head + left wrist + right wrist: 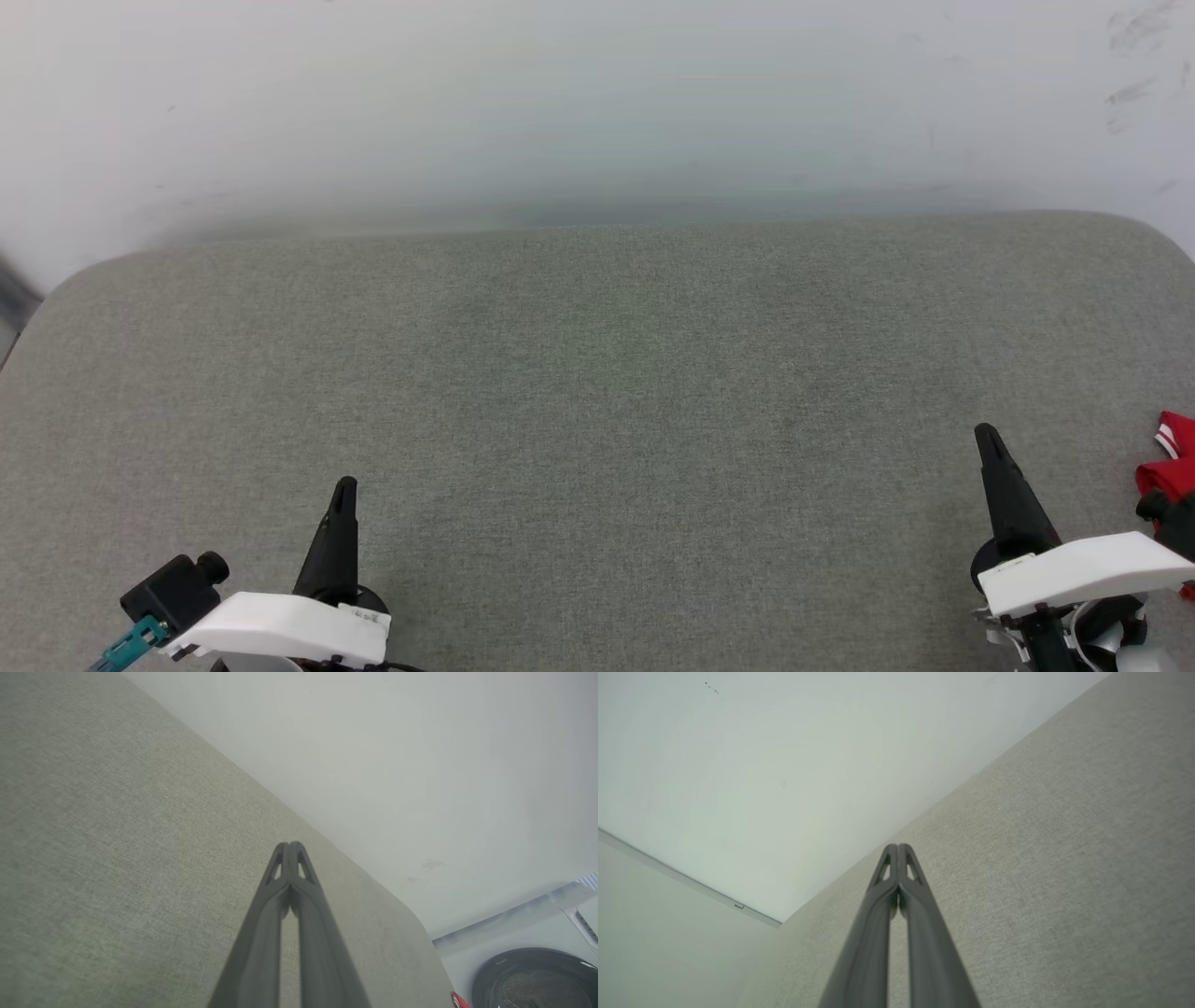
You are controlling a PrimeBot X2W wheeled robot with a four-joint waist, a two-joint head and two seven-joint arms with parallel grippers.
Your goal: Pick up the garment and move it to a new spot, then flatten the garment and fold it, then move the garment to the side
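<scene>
Rough woven grey cloth surface [597, 392], matt dark plastic left end effector [289, 845], smooth white wall [560, 93]

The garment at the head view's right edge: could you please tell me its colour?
The garment is red with white-striped trim; head view shows it best.

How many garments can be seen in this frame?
1. The red garment lies at the head view's right edge, cut off by the frame; others may be hidden beyond it.

No readable text, label or number on the grey fabric surface [597, 420] or white wall [597, 93].
</scene>
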